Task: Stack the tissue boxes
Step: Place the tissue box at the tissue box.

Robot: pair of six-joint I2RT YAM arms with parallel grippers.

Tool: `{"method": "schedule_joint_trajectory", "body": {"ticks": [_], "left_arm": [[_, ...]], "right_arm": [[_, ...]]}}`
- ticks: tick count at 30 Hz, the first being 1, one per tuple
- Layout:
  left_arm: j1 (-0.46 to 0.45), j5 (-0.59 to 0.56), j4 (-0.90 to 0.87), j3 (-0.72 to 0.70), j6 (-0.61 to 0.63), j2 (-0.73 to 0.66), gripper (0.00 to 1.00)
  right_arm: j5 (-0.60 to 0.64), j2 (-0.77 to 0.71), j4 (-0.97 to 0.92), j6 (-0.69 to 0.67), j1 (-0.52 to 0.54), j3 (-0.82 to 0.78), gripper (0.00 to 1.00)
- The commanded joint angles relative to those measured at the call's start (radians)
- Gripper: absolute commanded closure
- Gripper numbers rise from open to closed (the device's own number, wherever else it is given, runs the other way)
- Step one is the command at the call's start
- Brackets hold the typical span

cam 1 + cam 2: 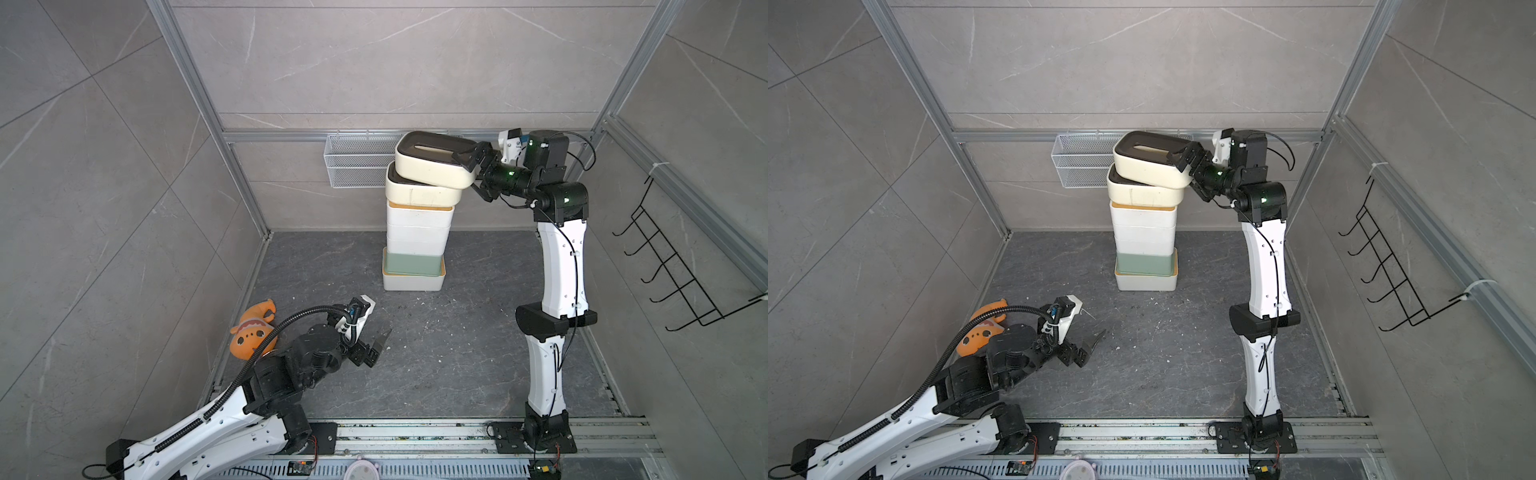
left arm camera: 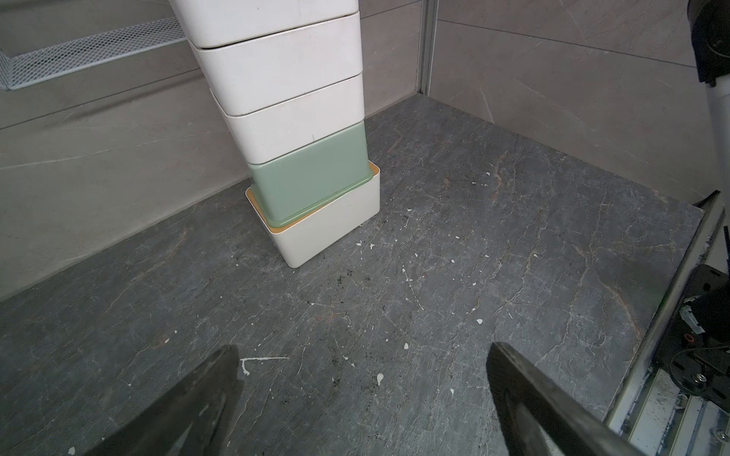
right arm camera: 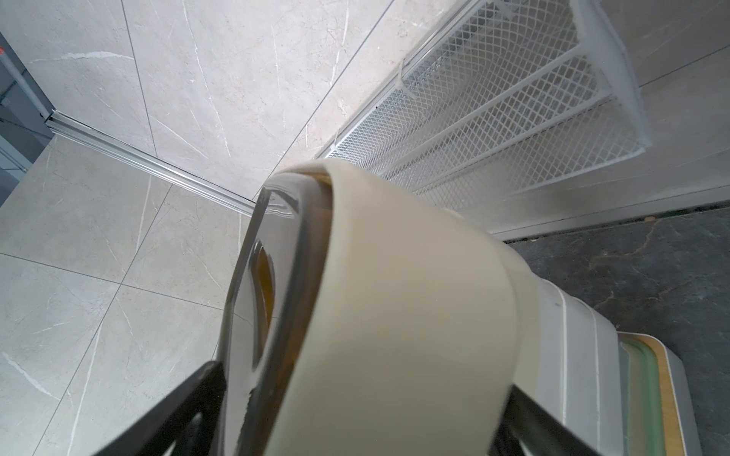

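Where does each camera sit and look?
Top views: high overhead, looking down on the stack of tissue boxes; left arm and right arm show.
Left wrist: low, facing the stack's bottom across the dark floor; open jaws show.
Right wrist: high, along the tilted cream box with dark brown lid; open jaws straddle its rim.
Shared: both wrist views see the sage green box and white wire mesh basket.

Both top views hang high over the front rail (image 1: 415,434), looking down & toward the back wall (image 1: 415,62). Left wrist cam: low, well back from the stack (image 2: 292,118). Right wrist cam: v. close on the top box (image 3: 395,316). All share the stack.
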Motion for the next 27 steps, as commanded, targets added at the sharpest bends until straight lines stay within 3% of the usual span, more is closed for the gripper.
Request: {"method": "schedule_joint_trajectory", "body": {"ticks": [1,27], "left_arm": [[-0.001,0.001,0.050,0.004,0.005,0.001,0.00],[0.002,-0.007,0.052,0.018,0.003,0.024,0.00]], "right_arm": [[-0.004,-0.042,0.030,0.006,0.001,-0.008,0.00],[0.052,-0.089,0.013,-0.011,0.003,-0.034,0.00]]}}
